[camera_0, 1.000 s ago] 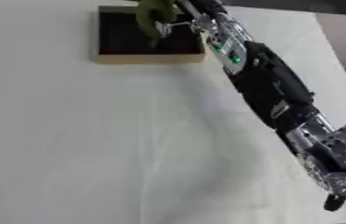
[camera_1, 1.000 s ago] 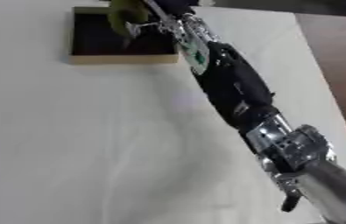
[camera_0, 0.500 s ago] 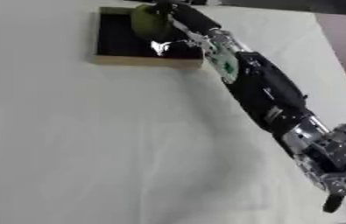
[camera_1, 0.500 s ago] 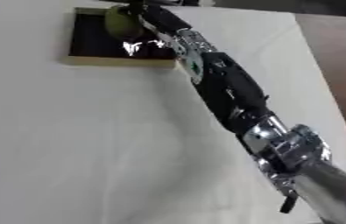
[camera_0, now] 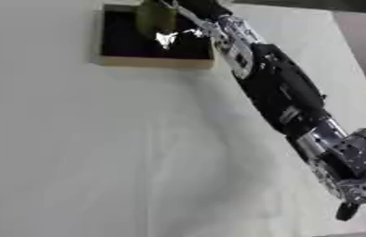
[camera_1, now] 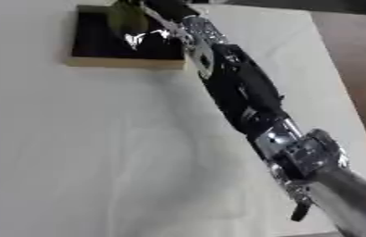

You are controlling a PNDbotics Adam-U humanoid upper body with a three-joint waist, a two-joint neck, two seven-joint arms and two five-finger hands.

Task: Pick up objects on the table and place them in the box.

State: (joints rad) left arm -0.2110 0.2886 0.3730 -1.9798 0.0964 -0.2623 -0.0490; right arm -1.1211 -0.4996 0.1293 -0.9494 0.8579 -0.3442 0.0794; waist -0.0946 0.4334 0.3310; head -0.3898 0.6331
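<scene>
The box [camera_0: 155,61] has a pale wooden rim and a black inside, and it stands at the far left of the white table. My right arm reaches from the lower right up to it. The right hand [camera_0: 192,10] is over the box's far right part, its shiny fingertips [camera_0: 167,38] pointing left across the box. An olive-green object [camera_0: 154,17] sits against the hand above the black floor, and the fingers are spread open beside it. Whether the object touches the floor is not visible. The left hand is out of sight.
White table cloth [camera_0: 88,152] spreads across the left and the front. The table's right edge [camera_1: 331,69] runs along a dark brown floor. My right forearm [camera_0: 287,99] crosses the table diagonally.
The right hand with the green object has sunk a little lower over the box. The arm has shifted a little in the last half second.
</scene>
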